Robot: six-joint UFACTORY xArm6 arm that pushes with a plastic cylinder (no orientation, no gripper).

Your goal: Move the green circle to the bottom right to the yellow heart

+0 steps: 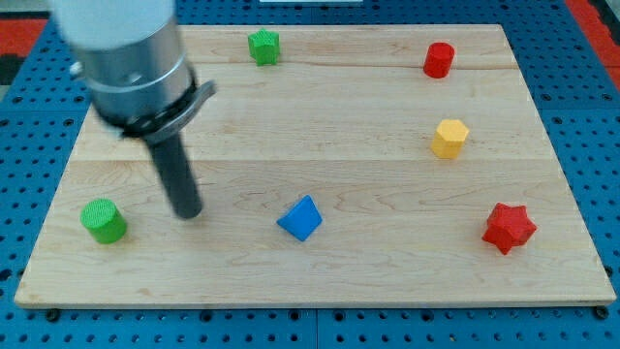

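- Green is your colour to follow: the green circle, a short round cylinder (pixel 104 220), sits near the board's lower corner at the view's left, upright and not touching anything.
- You are told to bring it to the bottom right of a yellow heart; the only yellow piece you can see is the yellow block (pixel 449 138) at the view's right, whose outline is six-sided, not heart-like, so it is not the target; the heart is probably hidden behind the arm.
- From the green circle, that yellow block lies at about 2 o'clock and well apart.
- Your tool has no fingers to open or close: it is a plain dark rod, and its tip (pixel 188 213) rests on the board just beside the green circle, at about 3 o'clock from it, with a visible gap between them.
- That side looks wrong for pushing up the view, where the heart probably is; you would probably need the tip round at the near side of the green circle first.
- The blue block (pixel 300 217), a tilted diamond-like shape, sits well to the right of the green circle.
- The red star block (pixel 509 228) lies at about 5 o'clock of the yellow block.
- The green star-like block (pixel 263 46) and red cylinder block (pixel 439 59) sit along the top of the pale wooden board (pixel 320 281), out of the way.
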